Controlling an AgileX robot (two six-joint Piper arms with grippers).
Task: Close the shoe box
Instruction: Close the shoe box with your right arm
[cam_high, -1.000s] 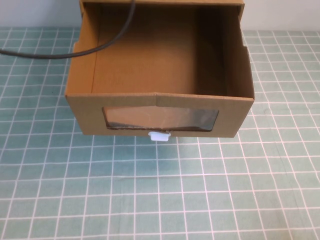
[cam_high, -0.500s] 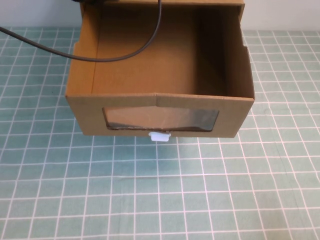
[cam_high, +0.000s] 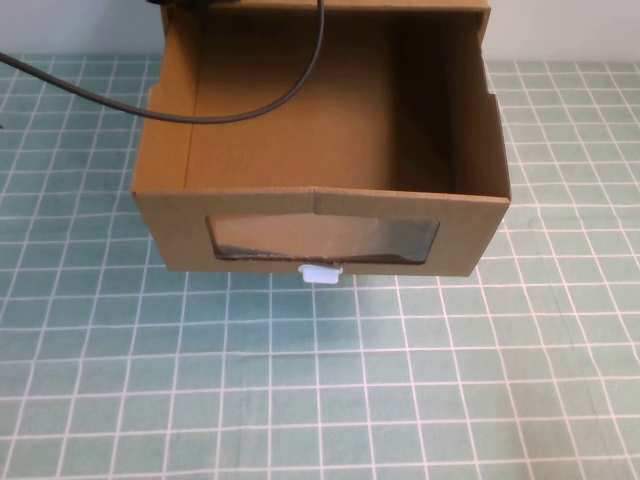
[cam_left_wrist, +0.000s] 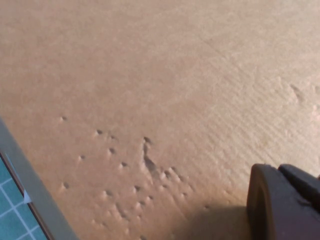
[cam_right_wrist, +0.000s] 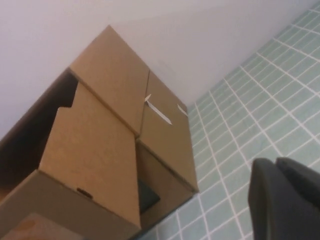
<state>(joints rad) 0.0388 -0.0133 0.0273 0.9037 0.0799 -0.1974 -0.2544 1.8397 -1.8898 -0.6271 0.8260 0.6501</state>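
The open brown cardboard shoe box (cam_high: 320, 215) stands in the middle of the table, with a clear window (cam_high: 322, 238) and a white tab (cam_high: 320, 271) on its front wall. Its lid (cam_high: 330, 5) stands up at the back. A dark bit of my left arm (cam_high: 178, 3) shows at the box's back left corner. In the left wrist view my left gripper (cam_left_wrist: 277, 172) is shut, close against a dented cardboard face (cam_left_wrist: 150, 75). My right gripper (cam_right_wrist: 275, 167) is shut and empty, off to the side of the box (cam_right_wrist: 90, 150), over the mat.
A black cable (cam_high: 200, 115) hangs from the left arm across the box's back left part. A teal checked mat (cam_high: 320, 400) covers the table around the box. A pale wall (cam_right_wrist: 175, 30) rises behind the box.
The black cable has swung to the right over the box, and a dark bit of my left arm has come into view at the top edge. The box has not moved.
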